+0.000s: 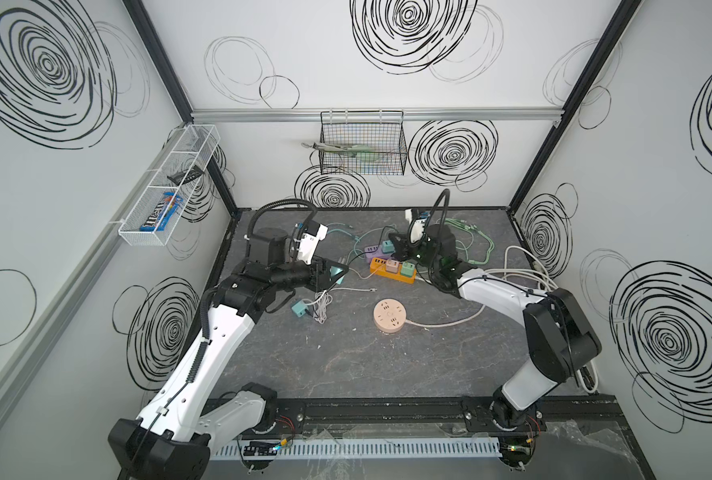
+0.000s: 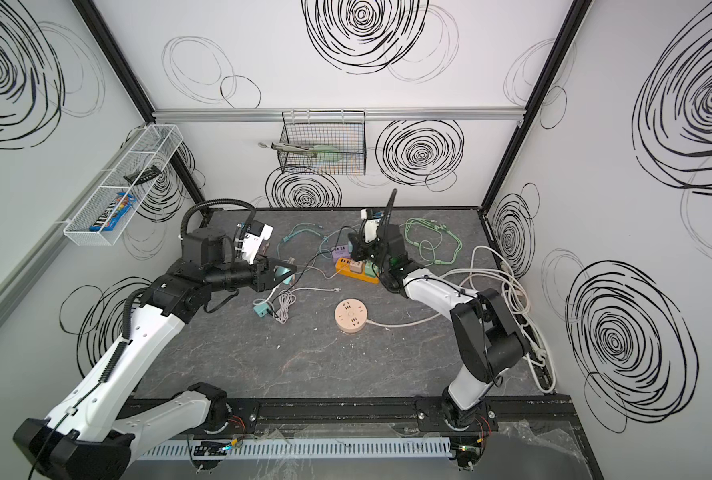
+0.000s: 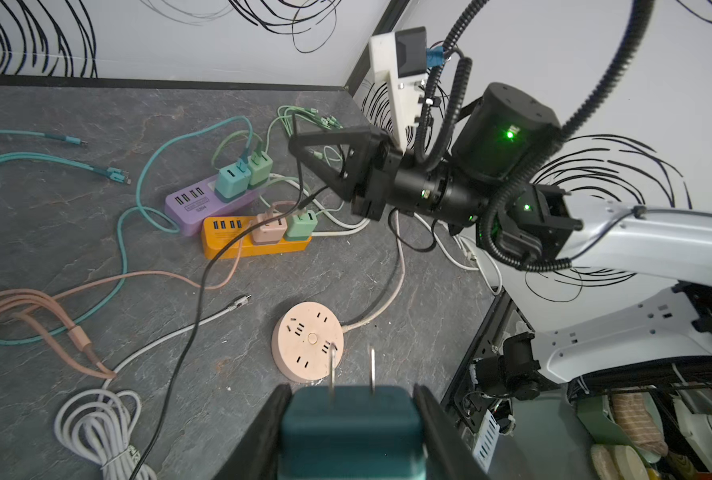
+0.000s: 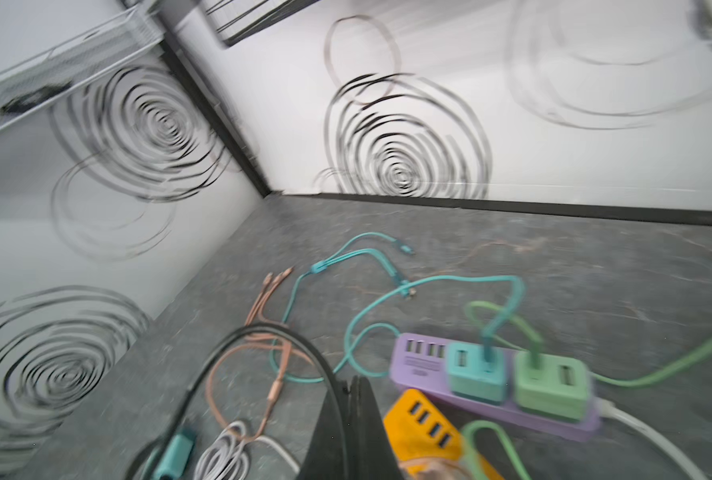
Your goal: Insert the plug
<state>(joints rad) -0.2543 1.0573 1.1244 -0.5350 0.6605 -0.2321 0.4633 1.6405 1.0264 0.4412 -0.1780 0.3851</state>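
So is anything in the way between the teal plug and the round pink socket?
Nothing visible. The left hand holds the teal two-pronged plug in the air, prongs toward the round pink socket. The thin black cable hanging from the right hand passes beside the socket, not over it.

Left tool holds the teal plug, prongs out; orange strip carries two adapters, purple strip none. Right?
No: the purple strip carries two as well, a teal adapter and a green adapter, per the left wrist view. The left tool holding the teal plug prongs out and two on the orange strip are correct.
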